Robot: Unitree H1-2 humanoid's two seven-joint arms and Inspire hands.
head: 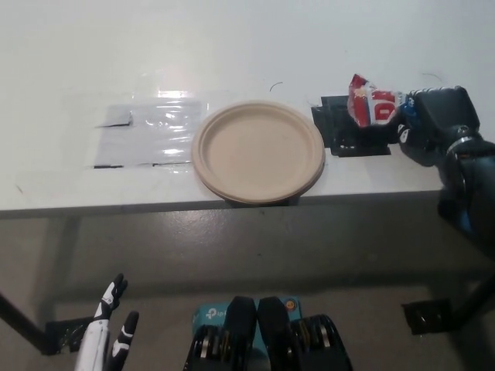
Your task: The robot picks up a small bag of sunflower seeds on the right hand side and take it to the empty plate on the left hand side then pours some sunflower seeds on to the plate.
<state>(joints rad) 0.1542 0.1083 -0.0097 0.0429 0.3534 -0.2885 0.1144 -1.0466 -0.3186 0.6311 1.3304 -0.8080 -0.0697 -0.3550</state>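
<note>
While the right robot hand point(433, 120) grips the seed bag point(373, 104) (lifted), the plate point(257, 150) sits bare.

**Seed bag and plate: state and position**

I see the seed bag point(372, 104) held off the table in the black right hand point(433, 124), which is closed on the bag's right end. The bag is small, glossy, red and white with large lettering, crumpled at the grip. Its free end points toward picture left and tilts slightly upward. It sits right of the plate point(257, 151), apart from it, above a dark patch on the table.

The plate is round, tan, paper-like, shallow-rimmed. It lies flat near the table's front edge, with nothing in it.
</note>
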